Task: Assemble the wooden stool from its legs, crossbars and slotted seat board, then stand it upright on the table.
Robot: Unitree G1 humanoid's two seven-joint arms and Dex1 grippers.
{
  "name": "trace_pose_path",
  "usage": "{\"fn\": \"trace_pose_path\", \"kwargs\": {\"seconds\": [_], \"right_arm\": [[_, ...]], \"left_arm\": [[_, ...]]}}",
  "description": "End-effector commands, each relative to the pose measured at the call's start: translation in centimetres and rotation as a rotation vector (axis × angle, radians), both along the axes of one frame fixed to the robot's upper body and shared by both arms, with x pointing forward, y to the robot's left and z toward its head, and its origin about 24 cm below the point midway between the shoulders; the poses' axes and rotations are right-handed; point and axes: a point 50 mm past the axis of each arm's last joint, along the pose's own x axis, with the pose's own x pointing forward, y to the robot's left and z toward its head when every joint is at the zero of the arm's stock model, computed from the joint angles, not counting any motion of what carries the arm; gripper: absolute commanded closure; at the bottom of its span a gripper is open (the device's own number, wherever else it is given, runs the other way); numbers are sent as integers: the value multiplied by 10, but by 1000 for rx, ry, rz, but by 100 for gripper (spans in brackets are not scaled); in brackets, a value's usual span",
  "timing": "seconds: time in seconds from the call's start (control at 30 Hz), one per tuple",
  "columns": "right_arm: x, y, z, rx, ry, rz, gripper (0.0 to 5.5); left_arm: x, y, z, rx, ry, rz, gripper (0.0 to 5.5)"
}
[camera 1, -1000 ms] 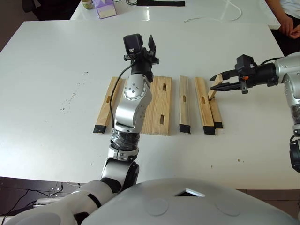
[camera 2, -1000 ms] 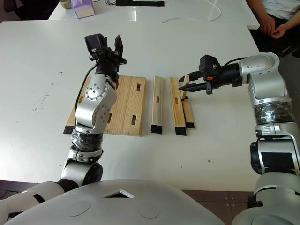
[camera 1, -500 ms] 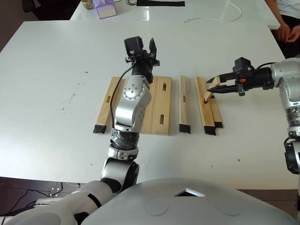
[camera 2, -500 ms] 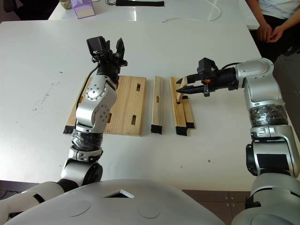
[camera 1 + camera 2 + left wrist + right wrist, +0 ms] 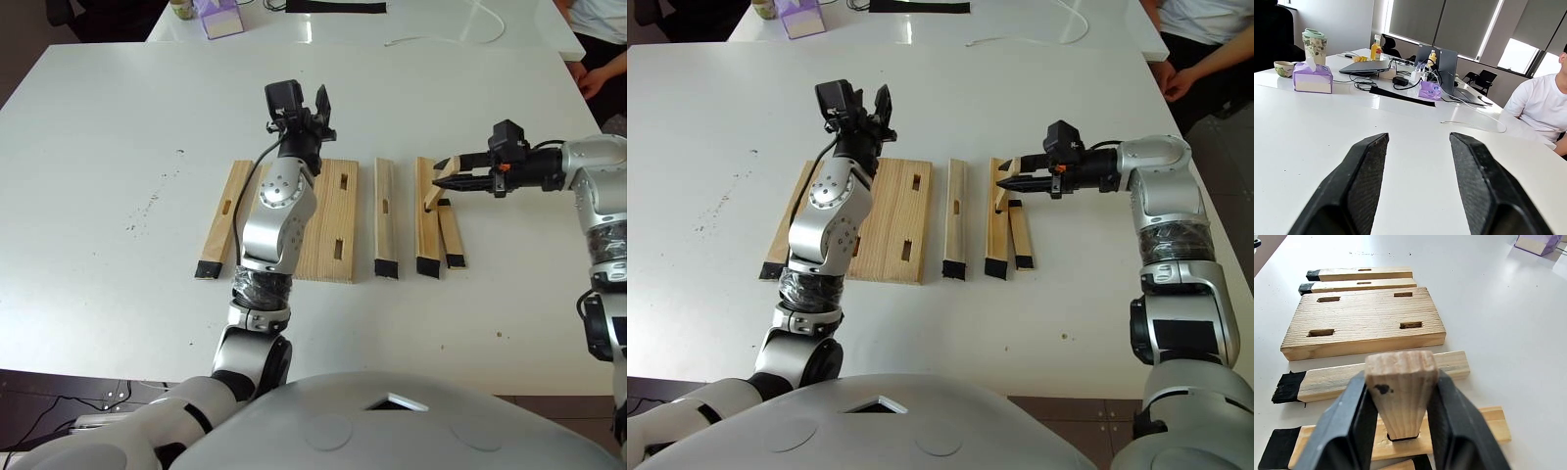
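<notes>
Seat board: the seat board [image 5: 331, 223] is lying flat mid-table, unmoved.
Leg: the slotted leg [image 5: 424, 217] is turning slightly in place, dragged by the crossbar.
Crossbar: the crossbar [image 5: 1399, 377] is now tilting with its lower end apparently entering that leg's slot, so the first joint is likely starting.
Right gripper: the right gripper [image 5: 449, 174] is staying clamped on the crossbar.
Left gripper: the left gripper [image 5: 1419, 147] is hovering over the board's far edge, fingers apart and holding nothing.

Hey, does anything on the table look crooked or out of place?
Yes: the crossbar stands tilted, its end in the slot of a leg, clamped in the jaws of the right gripper. Everything else lies flat.
</notes>
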Motion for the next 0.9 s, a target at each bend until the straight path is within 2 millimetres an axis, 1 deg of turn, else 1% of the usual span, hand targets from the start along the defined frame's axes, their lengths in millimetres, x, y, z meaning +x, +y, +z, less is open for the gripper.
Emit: {"fn": "trace_pose_path", "kwargs": {"seconds": [0.03,0.23,0.3,0.4,0.5,0.57,0.6,0.7,0.77,0.8,0.9], "right_arm": [[-18,-5,-48,-85,150,-58,419],[-24,-6,-63,-106,189,-77,419],[-25,-6,-66,-111,191,-79,419],[-25,-6,-64,-102,171,-81,419],[-21,-3,-58,-65,140,-91,419],[-19,-1,-50,-18,73,-96,419],[-18,0,-43,14,56,-90,382],[-10,2,-22,108,-2,-134,345],[-9,5,-18,107,-22,-136,313],[-11,6,-18,103,-22,-135,307],[-13,9,-21,60,-11,-133,265]], "left_arm": [[-5,-11,-3,-49,31,-36,320],[-5,-10,-2,-52,32,-39,320],[-5,-10,-2,-54,31,-34,320],[-5,-9,-2,-55,31,-31,320],[-4,-7,-3,-50,31,-27,320],[-4,-7,-3,-47,31,-30,320],[-4,-7,-3,-47,30,-28,320],[-4,-3,-4,-50,31,0,320],[-4,-1,-6,-55,38,11,320],[-4,0,-6,-52,36,13,320],[-4,3,-7,-53,32,34,320]]}}
